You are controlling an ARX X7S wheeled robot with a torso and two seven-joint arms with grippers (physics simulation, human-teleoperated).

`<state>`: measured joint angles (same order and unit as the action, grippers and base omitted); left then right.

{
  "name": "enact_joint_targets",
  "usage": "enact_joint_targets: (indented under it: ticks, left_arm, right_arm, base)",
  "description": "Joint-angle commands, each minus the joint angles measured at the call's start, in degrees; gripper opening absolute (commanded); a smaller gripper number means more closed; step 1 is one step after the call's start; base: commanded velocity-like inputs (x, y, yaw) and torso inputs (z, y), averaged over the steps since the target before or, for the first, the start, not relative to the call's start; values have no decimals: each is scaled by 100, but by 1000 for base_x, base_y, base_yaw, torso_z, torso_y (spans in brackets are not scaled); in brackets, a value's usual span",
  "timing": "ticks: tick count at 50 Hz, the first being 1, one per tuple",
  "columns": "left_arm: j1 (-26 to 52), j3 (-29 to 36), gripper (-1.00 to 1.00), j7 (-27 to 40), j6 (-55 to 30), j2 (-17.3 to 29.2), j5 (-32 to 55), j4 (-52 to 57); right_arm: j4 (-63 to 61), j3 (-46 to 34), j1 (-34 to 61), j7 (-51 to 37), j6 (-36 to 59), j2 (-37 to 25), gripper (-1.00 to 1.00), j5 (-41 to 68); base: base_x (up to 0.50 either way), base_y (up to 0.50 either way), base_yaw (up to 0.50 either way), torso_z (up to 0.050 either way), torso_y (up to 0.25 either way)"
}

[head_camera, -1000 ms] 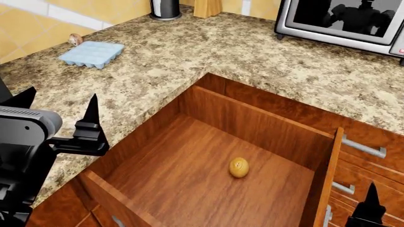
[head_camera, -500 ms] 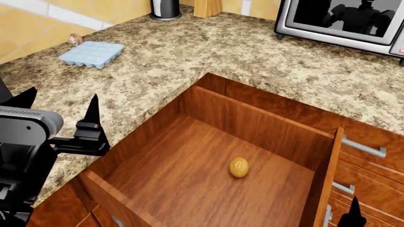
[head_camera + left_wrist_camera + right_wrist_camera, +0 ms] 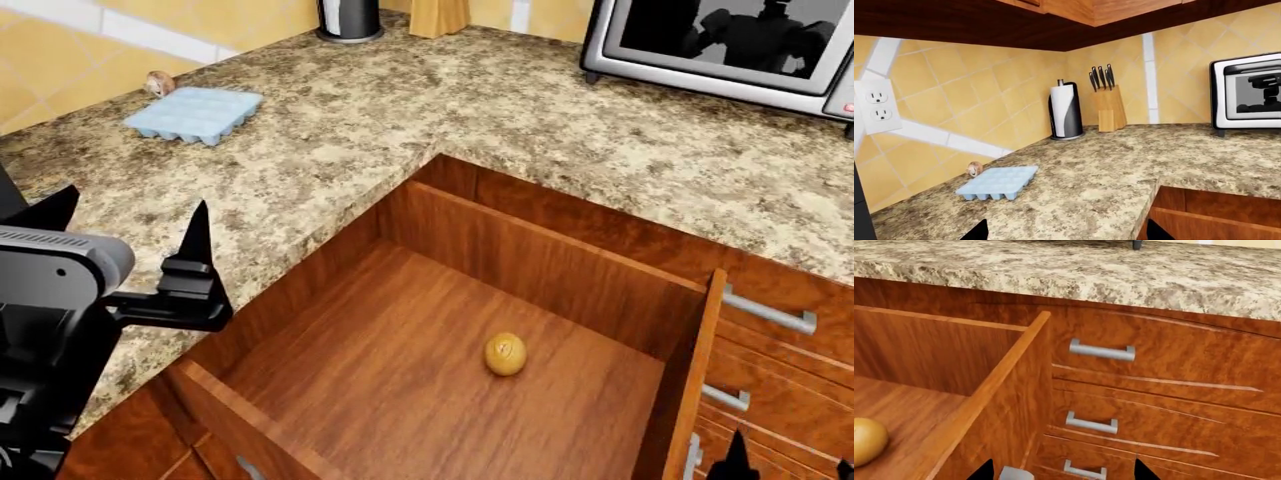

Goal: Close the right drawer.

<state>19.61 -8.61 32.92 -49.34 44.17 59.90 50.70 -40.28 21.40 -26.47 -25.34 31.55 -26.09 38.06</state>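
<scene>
Right drawer (image 3: 400, 370) pulled far out from under the inner corner of the speckled stone surface (image 3: 534, 110), plain wooden box open to view. Inside, on the drawer floor toward the right wall, one small yellow-brown round thing (image 3: 505, 354), apart from every wall. Just right of the drawer's right wall (image 3: 997, 405), three stacked drawer fronts (image 3: 1147, 405) with short silver handles, all shut.

Left gripper (image 3: 127, 235) raised over the surface edge, just left of the open drawer; fingers (image 3: 196, 240) spread wide, holding nothing, touching nothing. Right gripper (image 3: 787, 470) low at the near right, in front of the stacked fronts, only its dark tips in sight; fingers (image 3: 981, 471) set wide apart, empty, with a low bit of the drawer's right wall and silver handles between them in the wrist view; contact with the drawer not clear.

Far left on the surface, a pale blue ice tray (image 3: 195, 113) with a small brown thing (image 3: 159, 83) just beyond it by the tiled wall. Farther back, a paper towel holder (image 3: 1066, 112) beside a knife block (image 3: 1109, 102). Toaster oven (image 3: 727, 45) at the far right.
</scene>
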Motion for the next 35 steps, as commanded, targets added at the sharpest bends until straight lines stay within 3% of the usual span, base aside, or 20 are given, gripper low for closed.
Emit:
enact_joint_targets:
  ticks: [1,35]
  left_arm:
    - [-2,15,100,17,17,17,13,1]
    - [-11,97,100,28,81,44,1,-36]
  right_arm:
    - [433,-136,38,174,-268,127,100,-178]
    - [1359,-1008,802,404,-425,264,100,-609]
  base:
    - [0,0,0,0,0]
    - [0,0,0,0,0]
